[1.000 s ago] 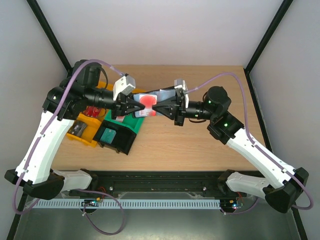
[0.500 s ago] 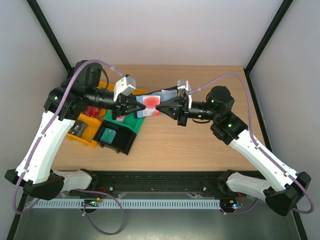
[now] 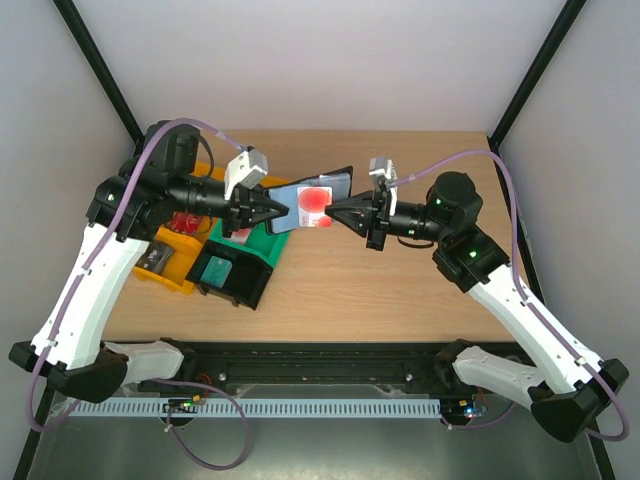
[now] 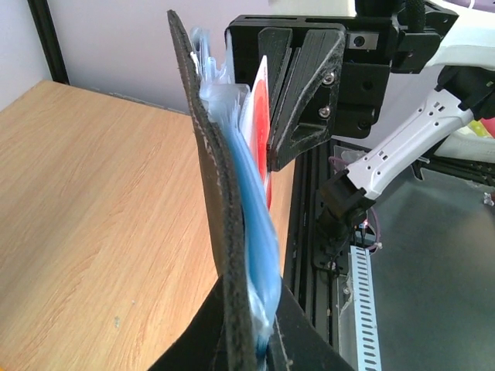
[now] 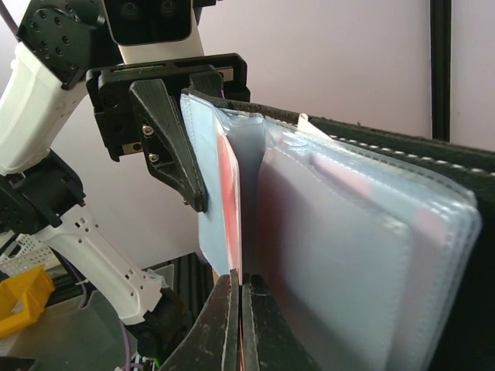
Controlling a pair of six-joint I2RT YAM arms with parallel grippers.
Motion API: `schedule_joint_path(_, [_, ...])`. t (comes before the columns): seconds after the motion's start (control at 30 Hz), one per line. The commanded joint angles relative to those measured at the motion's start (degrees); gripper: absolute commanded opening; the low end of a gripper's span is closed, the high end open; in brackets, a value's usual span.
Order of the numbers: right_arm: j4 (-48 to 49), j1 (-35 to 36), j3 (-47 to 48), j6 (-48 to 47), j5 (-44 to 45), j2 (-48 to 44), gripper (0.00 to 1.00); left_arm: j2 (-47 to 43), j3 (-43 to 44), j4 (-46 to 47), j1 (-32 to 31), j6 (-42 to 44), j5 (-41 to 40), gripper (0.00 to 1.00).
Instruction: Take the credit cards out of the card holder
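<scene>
- The card holder [image 3: 288, 203] is held open in the air above the table [image 3: 400, 290], its black cover to the back and its clear pockets [image 5: 332, 255] fanned toward the front.
- One red card [image 3: 316, 203] sits in a pocket near the holder's middle. The right wrist view shows its thin edge standing between two pocket sleeves. How far out it has come I cannot tell.
- The right gripper [image 3: 338, 212] is at the holder's right side, fingers pressed fully together on that red edge.
- The left gripper [image 3: 274, 212] is at the holder's left side, nearly closed and clamped on the cover and pocket stack by one edge.
- A black bin [image 3: 256, 287] lies below and to the left of the holder.
- Likely risks:
  - The sleeve may cling to the card, so a pull would drag the whole holder and twist it in the one-edge clamp.
  - The pinch on such a thin edge may slip, leaving the card half in.
  - A freed card could drop toward the bin.
  - Pale pink shows in the further pockets, so more cards probably remain.
</scene>
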Motion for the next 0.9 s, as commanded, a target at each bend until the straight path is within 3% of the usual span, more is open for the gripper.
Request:
schedule_joint_path(0.0, [0.38, -0.65, 0.91, 0.06, 0.44, -0.61, 0.02, -1.21, -0.33, 1.45, 0.49, -1.91, 0.08, 0.02])
schedule_joint_path(0.1, [0.51, -2.06, 0.72, 1.38, 0.96, -1.48, 0.02, -1.83, -0.91, 4.42, 2.6, -5.76, -5.47, 0.02])
schedule_joint_path(0.27, [0.8, -6.55, 0.47, 5.96, 6.48, -1.22, 0.02, -3.13, -4.14, 10.17, 11.09, -14.03, -29.01, 0.02])
schedule_joint_path(0.43, [5.82, -8.7, 1.2, 16.48, 13.89, 4.4, 0.02, -2.34, -4.93, 10.82, 21.53, -16.76, -42.19, 0.02])
schedule_joint_path(0.53, [7.32, -8.73, 3.77, 20.88, 19.54, 9.71, 0.01, -1.13, -5.94, 12.18, 23.84, -17.43, -43.55, 0.02])
schedule_joint_path(0.73, [9.26, -8.73, 12.87, 31.77, 21.83, 19.06, 0.02, 5.83, 0.39, 10.2, 27.49, -15.8, -37.09, 0.02])
schedule_joint_path(0.87, [13.79, -8.3, 12.42, 48.53, 22.6, 23.76, 0.02, 9.61, 3.43, 6.84, 31.33, -12.69, -34.41, 0.02])
